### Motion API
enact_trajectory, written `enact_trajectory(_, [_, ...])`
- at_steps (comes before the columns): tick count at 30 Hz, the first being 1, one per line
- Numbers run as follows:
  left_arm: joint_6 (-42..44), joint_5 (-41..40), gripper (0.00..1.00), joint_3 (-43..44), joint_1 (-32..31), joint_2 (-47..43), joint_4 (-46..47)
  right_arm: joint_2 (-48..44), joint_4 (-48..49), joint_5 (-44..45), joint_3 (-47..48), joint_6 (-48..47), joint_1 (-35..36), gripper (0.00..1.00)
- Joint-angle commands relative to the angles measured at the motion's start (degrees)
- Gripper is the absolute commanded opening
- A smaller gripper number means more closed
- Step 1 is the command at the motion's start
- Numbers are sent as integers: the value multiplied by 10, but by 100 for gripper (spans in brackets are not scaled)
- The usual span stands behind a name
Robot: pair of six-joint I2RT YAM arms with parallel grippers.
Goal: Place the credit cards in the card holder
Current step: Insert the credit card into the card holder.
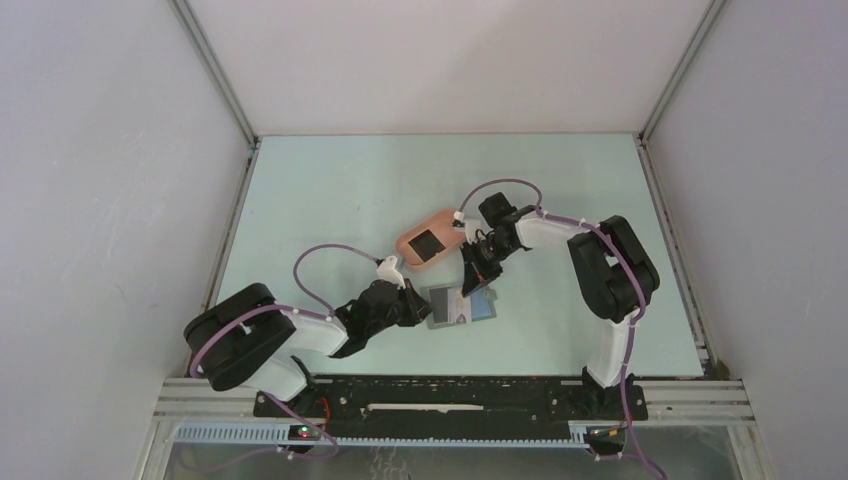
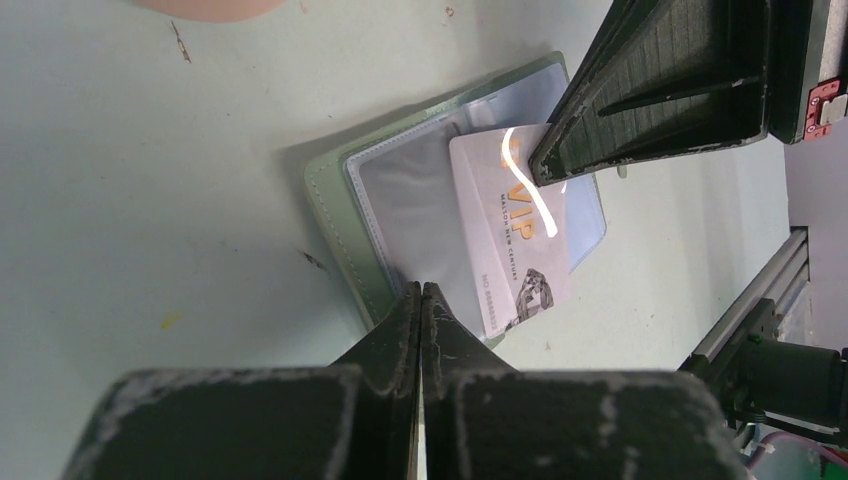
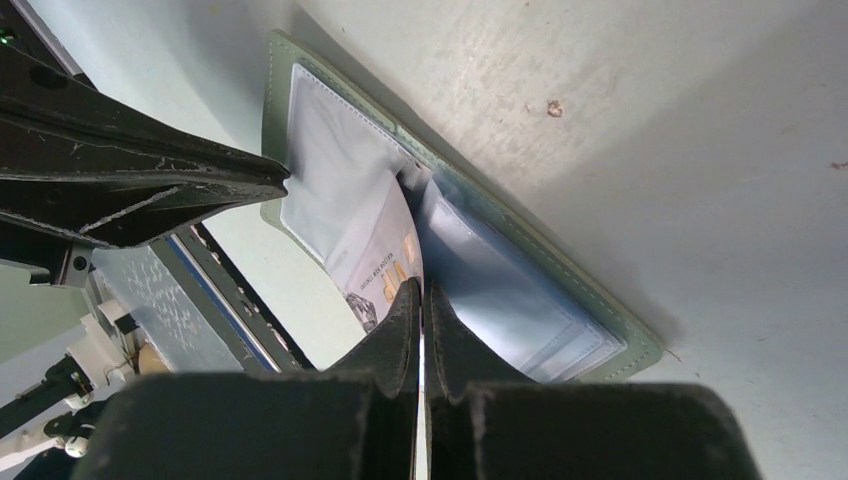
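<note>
Pale mint-green table (image 1: pixel 330 200), smooth and lightly speckled, carries everything. Toward its middle sits an oblong pink tray (image 1: pixel 447 222) with rounded ends and a dark rectangle (image 1: pixel 428 243) lying flat inside. Just nearer the arms, the card holder (image 2: pixel 340 200) lies open, its stitched grey-green cover framing glossy clear plastic sleeves. The left gripper (image 2: pixel 422 292), its ribbed black fingers pressed together, touches the holder's near edge. The right gripper (image 3: pixel 421 290) is clamped on a thin whitish card (image 2: pixel 500 250) with "VIP" in gold. The card slants over the sleeves towards the fold; its smaller print is unreadable.
</note>
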Motion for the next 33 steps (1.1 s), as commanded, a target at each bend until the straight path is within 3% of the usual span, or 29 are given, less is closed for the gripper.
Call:
enact_trajectory(1, [26, -18, 0, 16, -3, -3, -33, -2, -6, 55, 7, -7, 15, 0])
enact_trajectory(33, [31, 4, 0, 25, -3, 4, -28, 27, 62, -6, 15, 57, -5, 0])
